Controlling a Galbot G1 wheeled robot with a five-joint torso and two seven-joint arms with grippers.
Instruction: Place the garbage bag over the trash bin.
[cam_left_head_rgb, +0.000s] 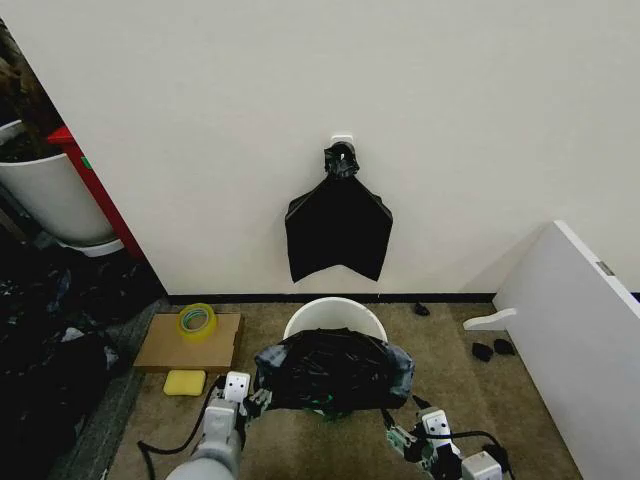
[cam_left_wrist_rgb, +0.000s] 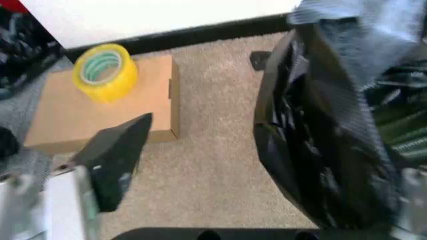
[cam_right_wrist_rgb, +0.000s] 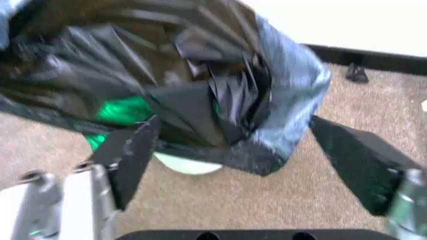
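bag: garbage bag (cam_left_head_rgb: 333, 370) draped over near side of trash bin (cam_left_head_rgb: 335, 316), far rim bare
tools: left tool (cam_left_head_rgb: 252, 397) & right tool (cam_left_head_rgb: 408, 428) both released, beside bin
risk: low, bag prob stays on though nothing's gripping it

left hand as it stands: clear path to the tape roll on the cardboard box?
Probably yes. The left hand sits open beside the garbage bag; the tape roll lies on the cardboard box, bare carpet between.

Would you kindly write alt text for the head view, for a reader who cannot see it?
A crinkled black garbage bag covers the near side of a white trash bin on carpet. The left gripper and right gripper sit at its two sides. A smaller black bag hangs on the wall behind.
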